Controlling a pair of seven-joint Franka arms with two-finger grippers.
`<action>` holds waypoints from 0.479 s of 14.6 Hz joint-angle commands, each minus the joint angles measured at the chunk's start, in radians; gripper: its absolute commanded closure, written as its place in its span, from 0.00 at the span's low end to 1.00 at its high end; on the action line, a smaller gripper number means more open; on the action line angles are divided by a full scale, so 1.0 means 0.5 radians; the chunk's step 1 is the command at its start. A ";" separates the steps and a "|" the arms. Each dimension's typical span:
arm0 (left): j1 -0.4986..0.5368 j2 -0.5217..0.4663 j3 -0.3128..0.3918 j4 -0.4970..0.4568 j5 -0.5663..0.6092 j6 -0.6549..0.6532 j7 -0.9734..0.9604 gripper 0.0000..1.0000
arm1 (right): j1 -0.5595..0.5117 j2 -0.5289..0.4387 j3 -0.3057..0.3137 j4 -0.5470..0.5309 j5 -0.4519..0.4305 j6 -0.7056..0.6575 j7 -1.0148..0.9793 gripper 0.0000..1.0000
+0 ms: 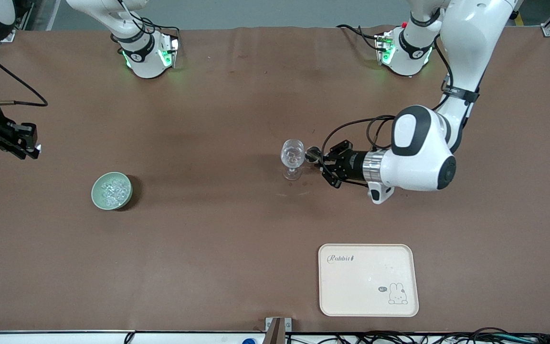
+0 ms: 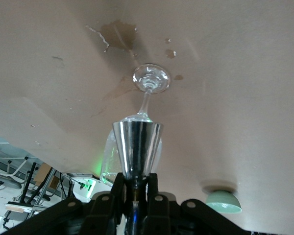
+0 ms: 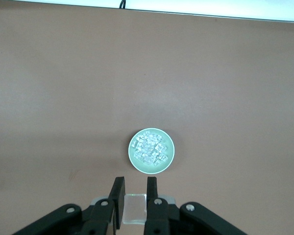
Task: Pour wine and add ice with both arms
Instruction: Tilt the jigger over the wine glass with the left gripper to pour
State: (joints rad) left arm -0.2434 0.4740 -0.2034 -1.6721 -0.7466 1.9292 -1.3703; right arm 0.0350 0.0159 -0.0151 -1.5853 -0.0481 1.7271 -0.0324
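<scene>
A clear stemmed wine glass (image 1: 293,155) stands upright mid-table; its foot shows in the left wrist view (image 2: 151,78). My left gripper (image 1: 321,161) is a little higher than the glass's bowl and shut on a steel cone-shaped measuring cup (image 1: 311,154), (image 2: 137,144), whose mouth is tipped down beside the glass's bowl. A pale green bowl (image 1: 96,197) toward the right arm's end holds several chunks of ice (image 1: 112,188), (image 3: 151,149). My right gripper (image 1: 29,149), (image 3: 134,193) hangs above the table at that end, apart from the bowl (image 3: 132,159), and is shut on one clear ice cube (image 3: 135,208).
A cream tray (image 1: 368,279) with a rabbit drawing lies near the front camera, toward the left arm's end. Wet stains (image 2: 118,34) mark the brown table beside the glass's foot. The green bowl also shows in the left wrist view (image 2: 223,201).
</scene>
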 commanded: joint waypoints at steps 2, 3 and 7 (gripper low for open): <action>-0.071 -0.068 0.014 -0.049 0.179 0.023 -0.201 0.99 | -0.006 -0.023 -0.006 -0.002 -0.014 0.016 -0.079 0.97; -0.099 -0.068 0.014 -0.046 0.223 0.026 -0.253 0.99 | -0.009 -0.022 -0.007 -0.002 -0.011 0.010 -0.086 0.97; -0.148 -0.064 0.014 -0.049 0.296 0.035 -0.327 0.99 | -0.006 -0.026 -0.007 -0.008 0.013 -0.113 -0.086 0.97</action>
State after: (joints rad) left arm -0.2989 0.4729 -0.2034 -1.6728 -0.6238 1.9326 -1.5034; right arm 0.0349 0.0158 -0.0199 -1.5819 -0.0477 1.7007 -0.0636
